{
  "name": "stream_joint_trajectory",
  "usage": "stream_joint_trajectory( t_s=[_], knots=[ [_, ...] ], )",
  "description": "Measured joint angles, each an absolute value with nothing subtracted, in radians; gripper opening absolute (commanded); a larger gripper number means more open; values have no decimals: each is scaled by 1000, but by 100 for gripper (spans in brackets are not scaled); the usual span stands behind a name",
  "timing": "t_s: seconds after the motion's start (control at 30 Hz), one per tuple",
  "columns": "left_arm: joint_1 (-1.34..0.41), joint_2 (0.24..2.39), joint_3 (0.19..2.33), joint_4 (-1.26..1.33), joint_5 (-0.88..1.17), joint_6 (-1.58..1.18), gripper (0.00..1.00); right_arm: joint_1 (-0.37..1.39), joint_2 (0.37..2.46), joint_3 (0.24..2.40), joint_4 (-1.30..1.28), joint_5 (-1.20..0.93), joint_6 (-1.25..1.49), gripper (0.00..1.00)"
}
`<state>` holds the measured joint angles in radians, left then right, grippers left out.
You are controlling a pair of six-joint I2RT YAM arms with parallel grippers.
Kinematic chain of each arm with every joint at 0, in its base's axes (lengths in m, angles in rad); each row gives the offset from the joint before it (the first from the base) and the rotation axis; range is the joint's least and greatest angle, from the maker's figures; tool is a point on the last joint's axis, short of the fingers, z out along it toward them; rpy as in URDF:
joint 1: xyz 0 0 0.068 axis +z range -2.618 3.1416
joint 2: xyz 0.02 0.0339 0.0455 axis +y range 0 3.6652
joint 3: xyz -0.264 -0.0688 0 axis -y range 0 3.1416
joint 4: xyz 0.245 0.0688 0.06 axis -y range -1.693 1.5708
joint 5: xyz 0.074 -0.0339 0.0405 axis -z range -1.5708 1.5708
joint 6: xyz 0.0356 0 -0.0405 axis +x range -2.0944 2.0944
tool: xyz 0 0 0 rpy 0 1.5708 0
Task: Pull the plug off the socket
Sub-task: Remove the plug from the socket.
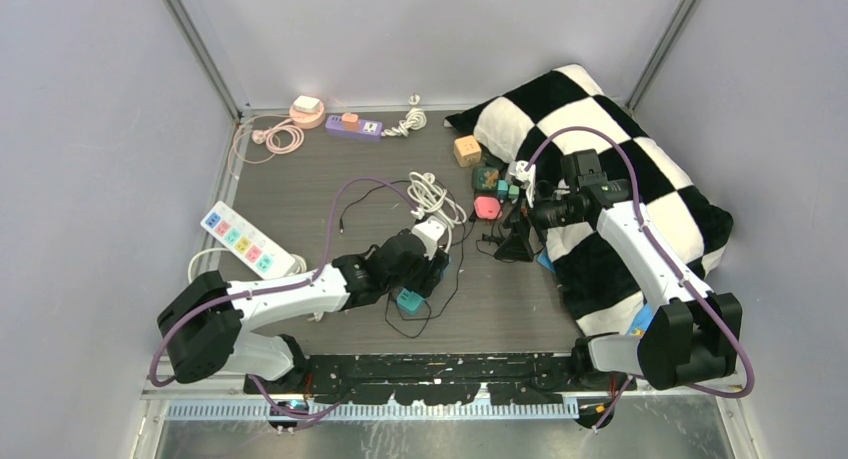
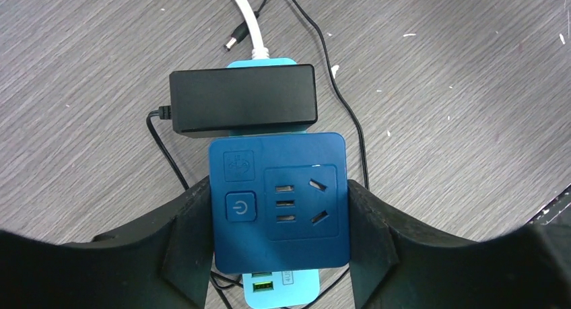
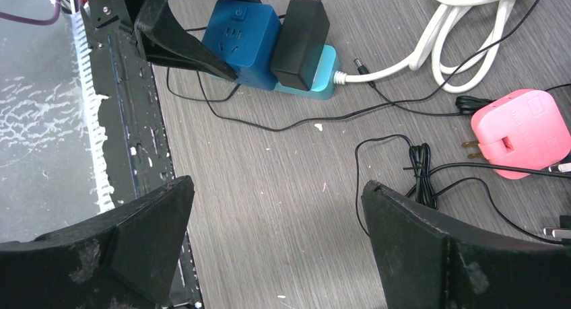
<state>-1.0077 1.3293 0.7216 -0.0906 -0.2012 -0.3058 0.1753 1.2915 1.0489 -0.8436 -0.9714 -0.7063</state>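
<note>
A light blue socket strip point(image 2: 279, 290) lies on the wood table with a white cord at its far end. A black adapter plug point(image 2: 242, 99) sits plugged into it, and beside that stands a dark blue cube point(image 2: 277, 201) with a power button and socket holes on top. My left gripper point(image 2: 279, 221) is shut on the dark blue cube, one finger pressed against each side. The right wrist view shows the cube point(image 3: 242, 36), the black plug point(image 3: 299, 43) and the strip point(image 3: 316, 80) from across the table. My right gripper point(image 3: 277, 208) hangs open over bare table, holding nothing.
A thin black cable point(image 3: 269, 124) loops round the strip. A pink adapter point(image 3: 522, 130) and a coiled white cord point(image 3: 464, 26) lie nearby. A white power strip point(image 1: 250, 241), a purple strip point(image 1: 353, 127), a checkered pillow point(image 1: 620, 179) and the black front rail point(image 3: 128, 120) border the area.
</note>
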Motion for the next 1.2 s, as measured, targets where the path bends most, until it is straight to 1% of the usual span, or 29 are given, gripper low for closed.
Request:
stream_joint_trajectory(
  t_s=[0.07, 0.13, 0.23, 0.4, 0.67, 0.8, 0.93, 1.07, 1.1, 1.2],
  knots=[
    [-1008, 1331, 722, -89, -199, -305, 13, 176, 1291, 1049, -844, -971, -706, 100],
    [-1008, 1331, 722, -88, -198, -302, 5, 176, 1292, 1049, -844, -974, -706, 100],
    [-1008, 1331, 722, -83, -186, -274, 1, 176, 1302, 1049, -843, -984, -701, 100],
    [-1007, 1309, 688, -31, -129, -160, 0, 181, 1332, 1048, -837, -994, -678, 100],
    [-1006, 1257, 650, -17, 89, 138, 0, 201, 1336, 1041, -838, -1001, -699, 100],
    [-1006, 1256, 650, -23, 168, 233, 0, 208, 1335, 1034, -848, -1008, -744, 100],
    [-1006, 1256, 650, -28, 229, 294, 0, 222, 1330, 1025, -923, -1041, -926, 100],
    [-1006, 1256, 650, -27, 279, 323, 0, 231, 1315, 988, -1071, -1089, -1215, 100],
    [-1006, 1256, 650, -19, 312, 326, 0, 237, 1315, 970, -1148, -1101, -1351, 100],
    [-1006, 1256, 648, 0, 343, 325, 0, 250, 1298, 957, -1140, -1093, -1379, 100]
  ],
)
